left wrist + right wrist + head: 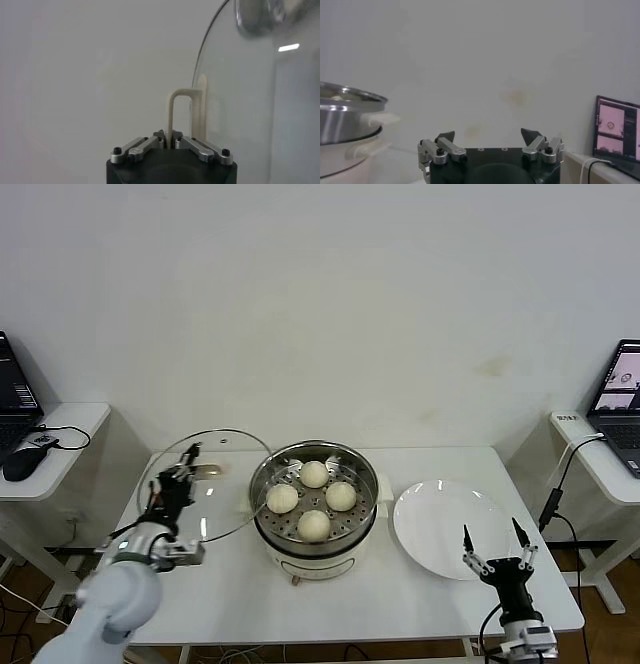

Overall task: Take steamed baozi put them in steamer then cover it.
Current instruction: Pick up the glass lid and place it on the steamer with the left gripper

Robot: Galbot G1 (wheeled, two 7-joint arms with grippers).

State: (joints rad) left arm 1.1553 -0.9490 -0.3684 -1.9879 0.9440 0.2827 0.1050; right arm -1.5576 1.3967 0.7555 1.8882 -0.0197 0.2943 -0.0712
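Observation:
Four cream-white baozi [314, 473] lie on the perforated tray inside the shiny steel steamer [364, 476] at the table's middle. My left gripper [178, 479] is shut on the cream handle [176, 107] of the clear glass cover [215, 446], holding it lifted and tilted just left of the steamer. In the left wrist view the cover's rim [200, 55] curves up beside the handle. My right gripper [498, 546] is open and empty, pointing level and forward near the table's front right. The steamer's edge shows in the right wrist view [345, 107].
A flat white plate [445, 524] lies right of the steamer, just behind my right gripper. Side desks with laptops stand at far left [15, 389] and far right [620, 399]. A cable [560, 484] hangs off the right side desk.

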